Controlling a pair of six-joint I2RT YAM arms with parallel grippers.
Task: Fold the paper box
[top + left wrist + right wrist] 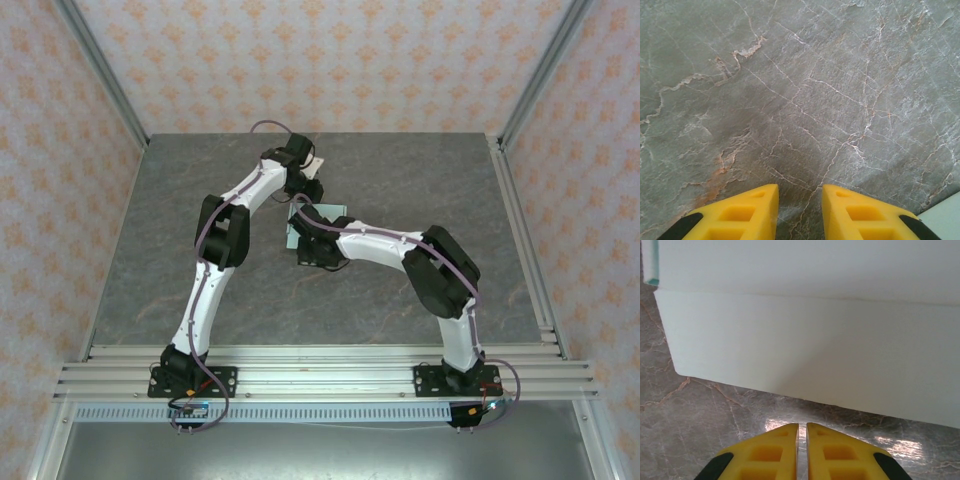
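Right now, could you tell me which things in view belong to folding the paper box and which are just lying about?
For the job: box, pale mint card; left fingers, apart, empty; right fingers, slightly open, near the box's edge.
Just there: table, patterned walls, metal rail at the near edge.

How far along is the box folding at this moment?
Done: the paper box shows one crease across it in the right wrist view; whether any wall stands up I cannot tell. In hand: nothing is gripped. The right gripper, slightly open, sits just short of the card's near edge, and the left gripper is open over the table beside a card corner. Left: seemingly most of the folding.
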